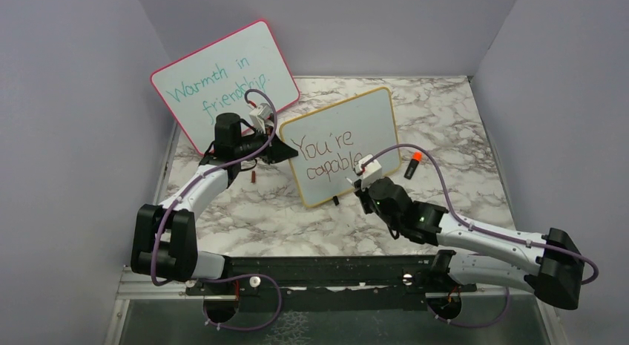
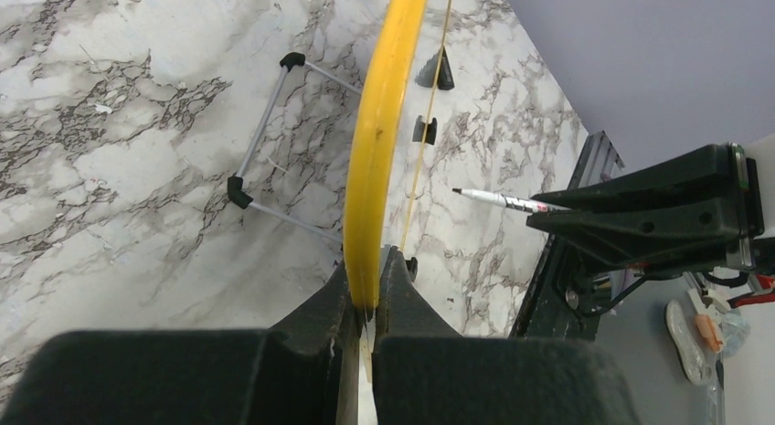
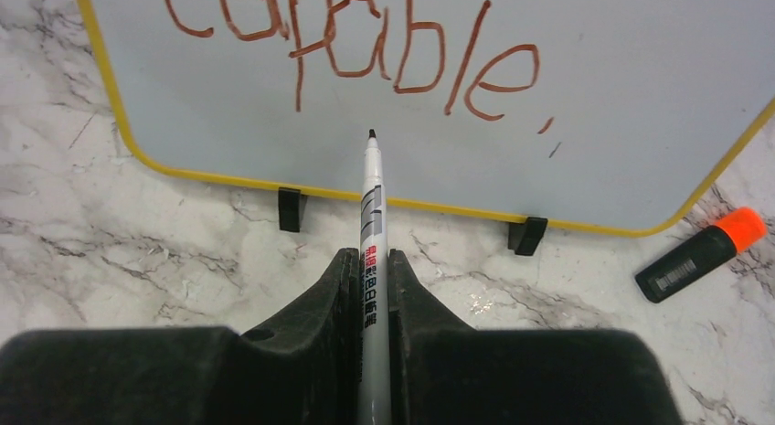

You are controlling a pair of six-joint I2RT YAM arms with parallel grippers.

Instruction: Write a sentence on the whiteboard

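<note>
The whiteboard [image 1: 348,130] with its yellow frame stands upright on small black feet in the middle of the table. The sentence [image 1: 326,156] on it reads "You're capable" in red-brown, two lines. My left gripper [image 1: 288,150] is shut on the board's left edge, pinching the yellow frame [image 2: 384,123] between its jaws [image 2: 370,270]. My right gripper [image 1: 358,183] is shut on a grey marker [image 3: 372,215], tip pointing at the board [image 3: 594,123] just below "capable" [image 3: 366,41]. In the left wrist view the marker [image 2: 512,201] tip stands a short gap off the board's face.
A larger pink-framed board [image 1: 222,78] with teal writing leans at the back left. A black pen with an orange cap [image 1: 412,165] lies on the marble to the right of the whiteboard, also seen from the right wrist [image 3: 699,256]. A wire stand [image 2: 274,142] props the whiteboard from behind.
</note>
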